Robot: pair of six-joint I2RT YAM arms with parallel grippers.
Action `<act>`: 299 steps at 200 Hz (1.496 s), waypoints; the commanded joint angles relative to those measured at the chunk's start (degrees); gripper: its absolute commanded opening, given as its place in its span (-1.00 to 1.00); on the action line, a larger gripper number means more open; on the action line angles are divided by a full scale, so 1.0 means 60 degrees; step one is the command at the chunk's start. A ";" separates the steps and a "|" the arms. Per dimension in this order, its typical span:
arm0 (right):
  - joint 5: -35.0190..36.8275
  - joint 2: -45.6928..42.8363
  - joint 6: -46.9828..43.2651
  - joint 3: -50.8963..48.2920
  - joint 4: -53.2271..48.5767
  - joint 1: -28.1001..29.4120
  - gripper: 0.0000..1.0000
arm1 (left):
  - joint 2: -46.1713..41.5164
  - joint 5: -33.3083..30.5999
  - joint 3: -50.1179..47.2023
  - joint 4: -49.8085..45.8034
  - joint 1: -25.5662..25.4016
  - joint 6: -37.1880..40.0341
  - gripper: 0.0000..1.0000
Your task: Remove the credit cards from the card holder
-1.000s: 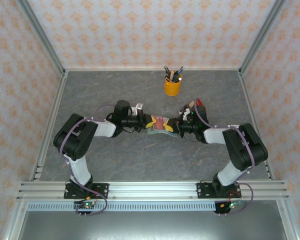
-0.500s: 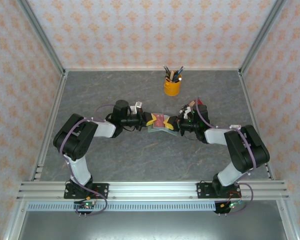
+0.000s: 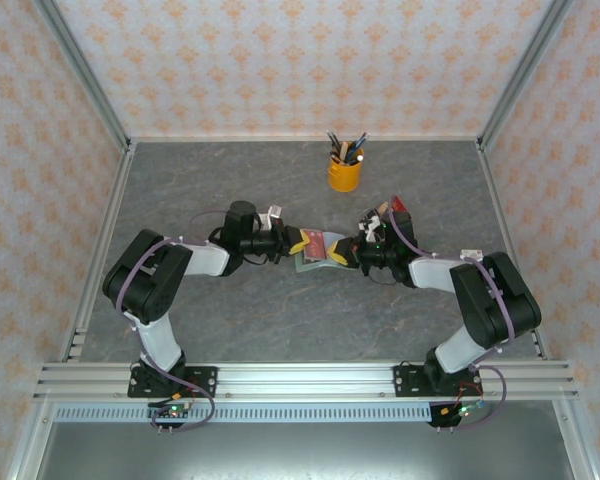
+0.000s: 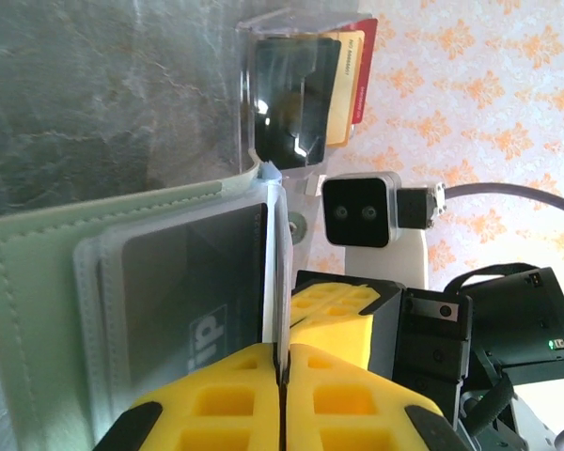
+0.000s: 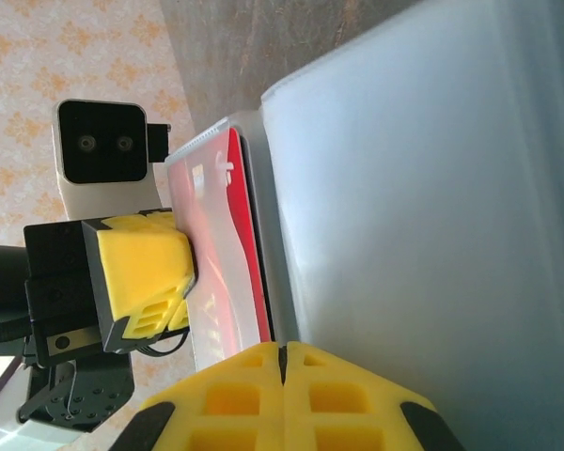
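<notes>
Card holder (image 3: 313, 258) is open over the middle of the table (image 3: 240, 310), between the two arms, with its sage cover and clear inner sleeves fanned apart. Whether it rests on the surface cannot be told.

Left gripper (image 3: 298, 242) has its fingers pinched narrow on the edge of one sleeve. Right gripper (image 3: 338, 254) is pinched equally tight on the opposite leaf.

Red card (image 5: 227, 254) sits in a pocket facing the right wrist camera. Dark card (image 4: 197, 301) sits behind a clear sleeve in the left wrist view. Neither is out.

Judged step: spreading the wallet to expose its pockets; extraction not yet begun. The next move calls for one gripper to steady the holder while the other lets go, takes a card by its exposed edge and draws it along the pocket.

Count: one card holder, two cards seen in it, two grippers, one clear stand (image 4: 301, 94) of other cards, one yellow cup (image 3: 344, 175) of pens.
</notes>
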 commanded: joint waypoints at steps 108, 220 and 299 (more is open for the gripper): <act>-0.0483 0.0481 0.1866 0.0138 0.2605 0.0056 -0.62 | -0.0310 -0.0959 -0.0516 0.1689 -0.0058 -0.1098 -1.00; 0.0163 0.0150 0.1181 0.0093 0.1273 0.0066 -0.65 | -0.0253 -0.1417 -0.0698 0.2852 -0.0152 -0.1850 -1.00; -0.0271 0.0327 0.2087 -0.0083 0.3181 0.0081 -0.67 | -0.0091 -0.1260 -0.0581 0.3160 -0.0197 -0.2028 -1.00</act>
